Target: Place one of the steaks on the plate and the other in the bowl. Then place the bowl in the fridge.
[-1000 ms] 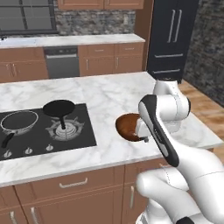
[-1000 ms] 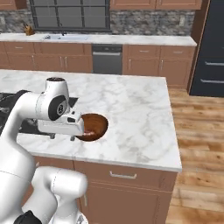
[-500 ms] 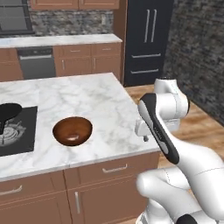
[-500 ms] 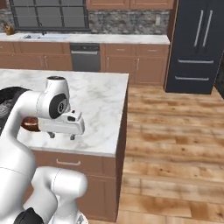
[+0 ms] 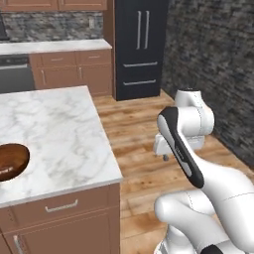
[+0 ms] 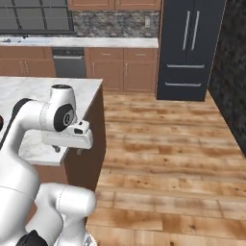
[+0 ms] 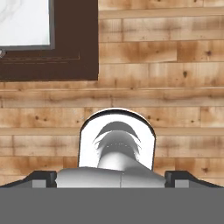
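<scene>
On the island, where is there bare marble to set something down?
The island is bare marble from the bowl at its left edge across to the right and far edges. Nothing crowds it; the gripper hangs beyond the right edge, over the floor.

The bowl (image 5: 11, 161) sat at nine o'clock in the left base view, glossy reddish-brown, upright on the white marble counter and cut off by the frame's left edge. The fridge (image 5: 139, 47) stood at twelve o'clock, tall and black, both doors shut, two grey vertical handles side by side, two drawers below. In the right base view the fridge (image 6: 191, 48) rose at one o'clock.
</scene>
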You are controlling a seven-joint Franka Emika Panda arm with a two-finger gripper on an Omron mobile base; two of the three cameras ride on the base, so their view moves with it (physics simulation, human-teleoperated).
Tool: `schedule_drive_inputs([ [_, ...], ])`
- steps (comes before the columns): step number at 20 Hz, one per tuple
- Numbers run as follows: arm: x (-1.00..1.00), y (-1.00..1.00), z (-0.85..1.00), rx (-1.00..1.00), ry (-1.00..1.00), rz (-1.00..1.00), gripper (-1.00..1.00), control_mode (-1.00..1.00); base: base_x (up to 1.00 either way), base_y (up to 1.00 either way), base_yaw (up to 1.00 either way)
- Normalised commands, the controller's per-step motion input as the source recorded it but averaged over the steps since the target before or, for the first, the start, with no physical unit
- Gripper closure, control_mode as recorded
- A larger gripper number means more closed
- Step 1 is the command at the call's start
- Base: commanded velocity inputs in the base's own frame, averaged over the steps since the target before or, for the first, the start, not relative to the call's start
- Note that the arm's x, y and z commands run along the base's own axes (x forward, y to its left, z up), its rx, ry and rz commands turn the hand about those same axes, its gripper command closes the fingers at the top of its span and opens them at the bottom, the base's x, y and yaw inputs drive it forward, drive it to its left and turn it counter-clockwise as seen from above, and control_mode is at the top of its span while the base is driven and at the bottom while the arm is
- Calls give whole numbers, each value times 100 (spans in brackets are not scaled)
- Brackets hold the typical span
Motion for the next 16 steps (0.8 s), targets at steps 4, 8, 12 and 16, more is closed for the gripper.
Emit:
schedule_drive_inputs([
  [4, 0, 0, 0, 0, 0, 0, -100, 100, 16, -100, 0],
  [8, 0, 0, 0, 0, 0, 0, -100, 100, 16, -100, 0],
  [12, 0, 0, 0, 0, 0, 0, -100, 100, 16, -100, -1],
  [16, 0, 0, 0, 0, 0, 0, -100, 100, 31, -100, -4],
])
